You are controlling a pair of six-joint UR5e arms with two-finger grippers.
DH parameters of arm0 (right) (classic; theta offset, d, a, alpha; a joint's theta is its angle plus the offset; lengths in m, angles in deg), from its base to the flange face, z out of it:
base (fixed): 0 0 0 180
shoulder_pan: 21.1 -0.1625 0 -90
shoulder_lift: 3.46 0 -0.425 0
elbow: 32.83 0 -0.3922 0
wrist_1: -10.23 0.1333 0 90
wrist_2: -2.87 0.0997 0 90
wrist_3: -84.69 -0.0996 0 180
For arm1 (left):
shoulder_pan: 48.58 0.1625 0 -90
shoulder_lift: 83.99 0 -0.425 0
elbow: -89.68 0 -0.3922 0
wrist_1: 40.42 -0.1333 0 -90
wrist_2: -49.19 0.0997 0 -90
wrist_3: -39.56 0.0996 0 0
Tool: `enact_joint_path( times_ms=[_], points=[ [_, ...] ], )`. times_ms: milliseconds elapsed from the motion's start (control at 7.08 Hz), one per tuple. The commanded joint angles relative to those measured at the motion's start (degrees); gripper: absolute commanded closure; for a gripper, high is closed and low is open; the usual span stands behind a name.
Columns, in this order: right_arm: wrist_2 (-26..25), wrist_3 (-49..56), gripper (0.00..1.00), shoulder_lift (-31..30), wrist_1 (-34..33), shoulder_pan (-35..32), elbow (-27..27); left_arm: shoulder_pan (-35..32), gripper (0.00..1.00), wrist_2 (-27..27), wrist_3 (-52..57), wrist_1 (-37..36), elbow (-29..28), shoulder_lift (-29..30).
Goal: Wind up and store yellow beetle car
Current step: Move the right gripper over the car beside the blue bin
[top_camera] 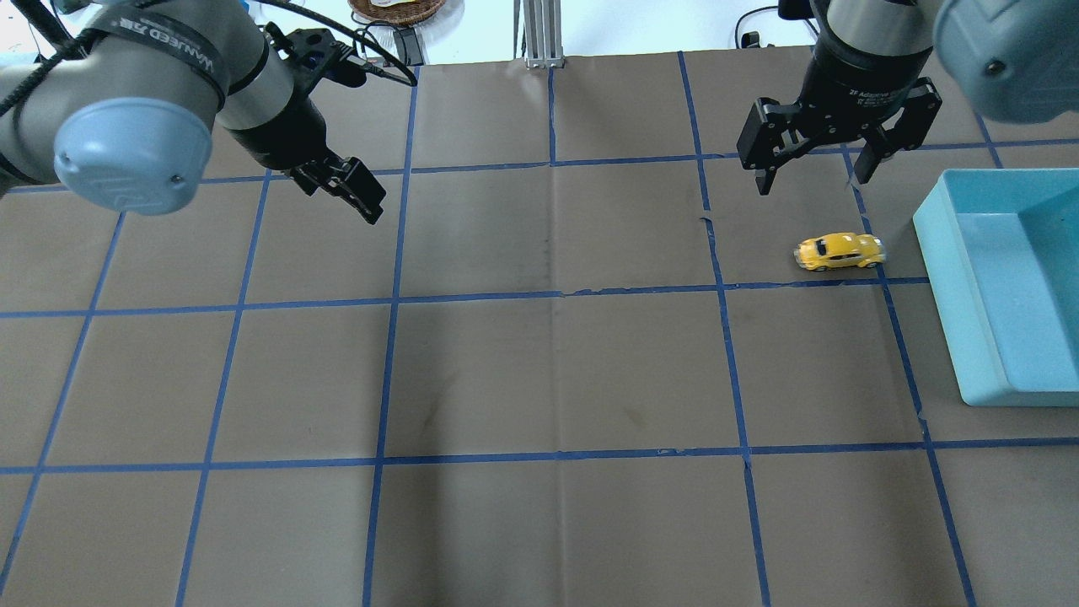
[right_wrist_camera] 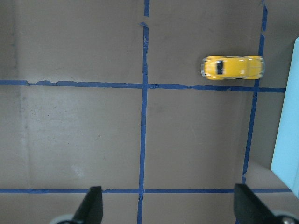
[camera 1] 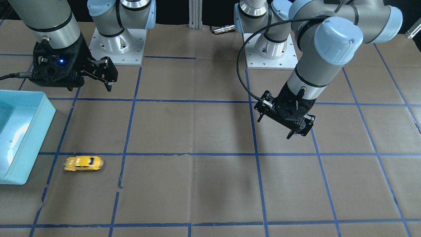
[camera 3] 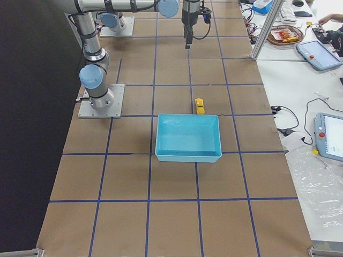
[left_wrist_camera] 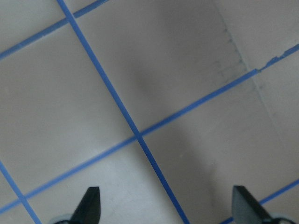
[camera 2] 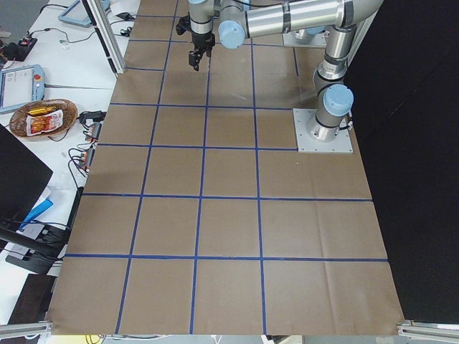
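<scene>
We judge the task to be at its start, or at best midway, because nothing is stored yet. The yellow beetle car (top_camera: 840, 251) stands on its wheels on the brown table (top_camera: 548, 379), lying lengthways just beside a blue tape line. It is near the left wall of the light blue bin (top_camera: 1028, 396) but clearly apart from it, and what we see of the bin holds nothing. No gripper touches the car. The right gripper (top_camera: 812, 181) hangs above the table short of the car on the side nearer the robot, its jaws spread wide and empty. In the right wrist view the car sits off toward the upper right, not between the fingertips. The left gripper (left_wrist_camera: 168, 207) hovers well apart on the other half of the table, also released and holding nothing, with only bare paper and tape under it. The car's outline is a little smeared in the front and right wrist views, so it may be rolling, though the blur is too slight for us to say. From this we cannot tell whether the spring has been wound. As we read it, what remains is to bring the right gripper down over the car, close on its body, draw it back along the table if winding is not done, then lift it and set it inside the bin.
</scene>
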Motion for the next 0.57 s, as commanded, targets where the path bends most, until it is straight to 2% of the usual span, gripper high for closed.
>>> enact_joint_path(
  times_ms=[0,141,424],
  points=[
    [-0.01,0.0,0.01,0.06,0.0,0.0,0.0,-0.12,0.0,0.1,-14.15,10.91,-4.92,-0.9],
    [-0.01,0.0,0.01,-0.03,0.0,0.0,0.0,-0.03,0.0,5.76,-22.89,7.87,-5.11,-0.46],
    [-0.01,-0.09,0.01,0.15,-0.09,-0.09,0.0,-0.38,0.0,7.05,-26.92,7.39,-4.85,-2.64]
  ],
)
